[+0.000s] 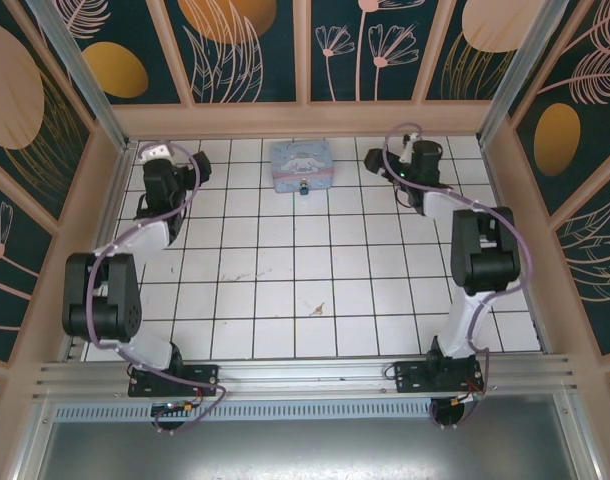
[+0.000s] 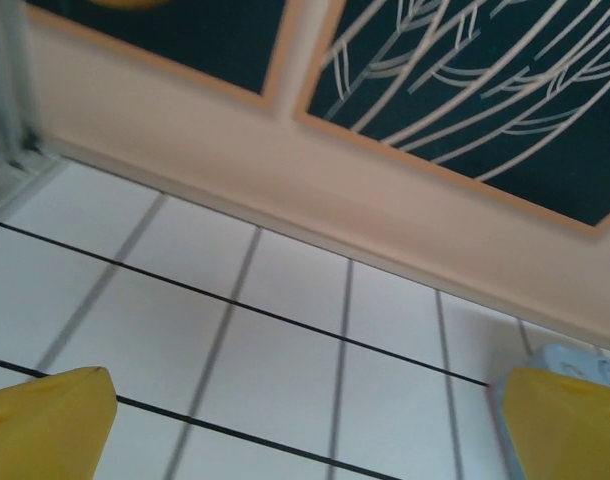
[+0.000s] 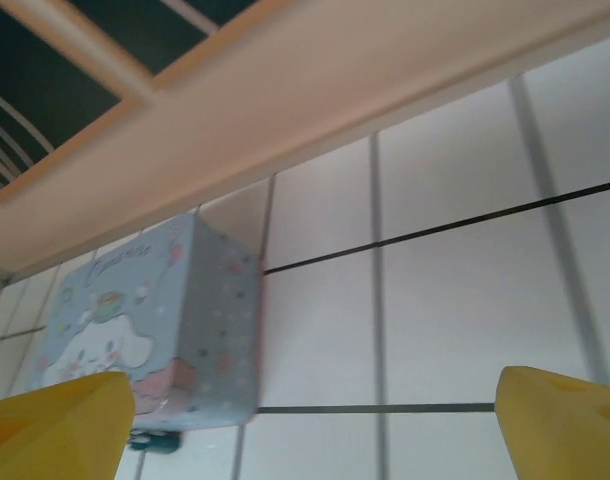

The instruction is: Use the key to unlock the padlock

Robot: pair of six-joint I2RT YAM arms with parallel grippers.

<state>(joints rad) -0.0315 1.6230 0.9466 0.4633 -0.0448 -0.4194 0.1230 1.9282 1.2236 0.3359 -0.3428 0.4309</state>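
White tiled floor (image 1: 285, 250) with black grout; peach-framed walls with dark floral panels

Tin (image 1: 302, 165): pastel blue, cartoon lid, far middle of the floor, close to the back wall

Padlock (image 1: 303, 188): tiny, dark, hanging from the clasp on the tin's near side. In the right wrist view it (image 3: 157, 443) is a dark teal bit below the tin's (image 3: 155, 320) lower corner, partly hidden by a yellow finger

Key (image 1: 315, 310): small tan sliver lying flat on a tile in the front half of the floor, well apart from the padlock and from both grippers. Too small for detail

Left gripper (image 1: 151, 150): far left corner, aimed at the back wall. In the left wrist view its yellow fingers (image 2: 45, 425) are spread wide with bare tile between them, holding nothing. The tin's edge (image 2: 585, 362) peeks past the right-hand finger

Right gripper (image 1: 377, 160): far right, pointing at the tin, near it but apart. In the right wrist view its fingers (image 3: 565, 425) stand wide apart over tile, gripping nothing
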